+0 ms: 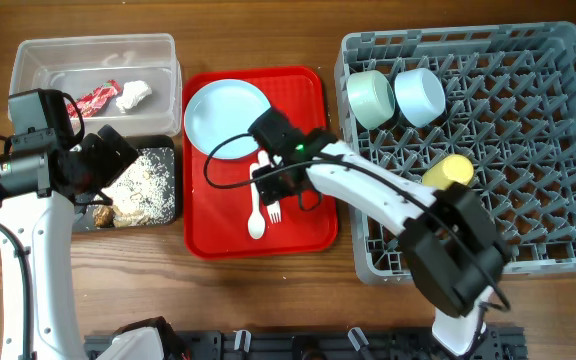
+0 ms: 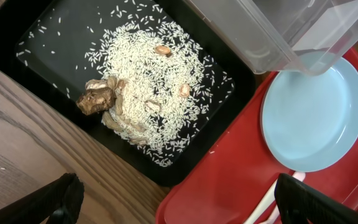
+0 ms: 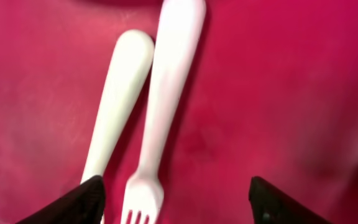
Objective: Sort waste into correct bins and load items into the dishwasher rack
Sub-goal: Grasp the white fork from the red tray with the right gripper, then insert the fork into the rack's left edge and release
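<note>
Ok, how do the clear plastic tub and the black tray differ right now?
The clear plastic rectangular tub is see-through with tall walls; the shallow black rectangular tray is opaque and low. The tub holds a red printed wrapper and a crumpled white scrap; the tray holds rice-like food scraps. Both are rectangular and similar in size.

White plastic fork [image 3: 166,93] and another white handle [image 3: 120,106] lying side by side on the red tray [image 3: 278,93], right gripper [image 3: 179,202] spread wide around the tines.

Wood table [image 1: 268,295]: clear tub [image 1: 98,41], black tray [image 2: 48,43], red tray [image 1: 218,228], grey rack [image 1: 528,130].
</note>
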`<state>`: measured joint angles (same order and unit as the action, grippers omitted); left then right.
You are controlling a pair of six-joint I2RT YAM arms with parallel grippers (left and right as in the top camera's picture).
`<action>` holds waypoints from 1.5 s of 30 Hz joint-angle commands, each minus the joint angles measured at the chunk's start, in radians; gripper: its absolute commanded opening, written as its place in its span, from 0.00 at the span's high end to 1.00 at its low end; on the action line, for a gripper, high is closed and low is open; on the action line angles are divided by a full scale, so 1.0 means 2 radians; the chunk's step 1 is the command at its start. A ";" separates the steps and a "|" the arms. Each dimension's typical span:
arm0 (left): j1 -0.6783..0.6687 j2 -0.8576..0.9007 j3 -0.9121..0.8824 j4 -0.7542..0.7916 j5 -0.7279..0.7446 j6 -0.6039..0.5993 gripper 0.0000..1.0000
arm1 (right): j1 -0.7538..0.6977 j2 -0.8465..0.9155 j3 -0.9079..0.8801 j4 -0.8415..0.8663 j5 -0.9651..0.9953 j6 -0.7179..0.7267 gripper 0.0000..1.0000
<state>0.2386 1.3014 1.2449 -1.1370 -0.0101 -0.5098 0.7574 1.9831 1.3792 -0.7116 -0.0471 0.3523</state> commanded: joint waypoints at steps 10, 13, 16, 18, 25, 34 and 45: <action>0.002 -0.003 -0.001 0.001 0.001 0.003 0.00 | 0.014 0.051 -0.003 0.014 0.093 0.075 0.69; 0.002 -0.003 -0.001 0.001 0.001 0.002 0.00 | 0.014 0.051 -0.003 0.002 0.091 0.075 0.82; 0.002 -0.003 -0.001 0.001 0.001 0.002 0.00 | 0.014 0.051 -0.003 -0.006 0.089 0.073 0.92; 0.002 -0.003 -0.001 0.001 0.001 0.003 0.00 | 0.014 0.051 -0.003 -0.015 0.089 0.074 0.96; 0.002 -0.003 -0.001 0.001 0.001 0.002 0.00 | 0.004 -0.041 0.002 -0.064 0.089 0.072 0.96; 0.002 -0.003 -0.001 0.000 0.001 0.002 0.00 | -0.129 -0.247 0.001 -0.191 0.115 0.023 0.96; 0.002 -0.003 -0.001 0.000 0.001 0.002 0.00 | -0.160 -0.244 -0.157 -0.092 0.062 -0.004 0.92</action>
<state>0.2386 1.3014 1.2449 -1.1381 -0.0101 -0.5098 0.4393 1.4902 1.1076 -0.9321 0.1192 0.3458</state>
